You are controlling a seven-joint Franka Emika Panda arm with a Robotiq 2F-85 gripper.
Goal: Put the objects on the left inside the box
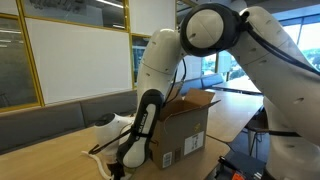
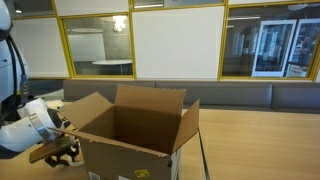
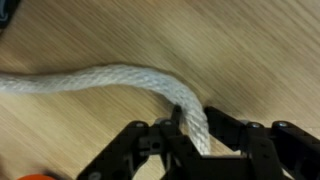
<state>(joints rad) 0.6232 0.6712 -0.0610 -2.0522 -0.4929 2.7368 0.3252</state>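
- Gripper [image 3: 193,132], wrist view: I see the two dark fingers [image 3: 168,128] on either side of a white rope [image 3: 100,82], closing on it at the near end of its visible run.
- Rope, wrist view: a twisted white cord. It leaves the jaws, bends to the left and runs across the frame to its left edge, lying on the wooden table [image 3: 240,50].
- Near-left corner, wrist view: a small orange patch [image 3: 35,176] shows beside the gripper body, too cropped for me to identify. A dark shape [image 3: 8,12] sits at the far-left corner, equally unclear.
- Gripper in an exterior view [image 2: 62,152]: it is low at the table surface, just to the left of the cardboard box [image 2: 150,125], outside its walls, with the white wrist [image 2: 25,128] angled down behind it.
- Box, same view: upright with its flaps spread open, and its interior faces me. I cannot see any contents from here.
- Gripper in an exterior view [image 1: 118,163]: it is down at table level beside the box [image 1: 185,125]. A thin pale line near it may be the rope, but it is too small to confirm.
- Arm [image 1: 160,60]: its white links arch over the box from the right and descend to the gripper.
- Background: glass partitions with yellow frames.
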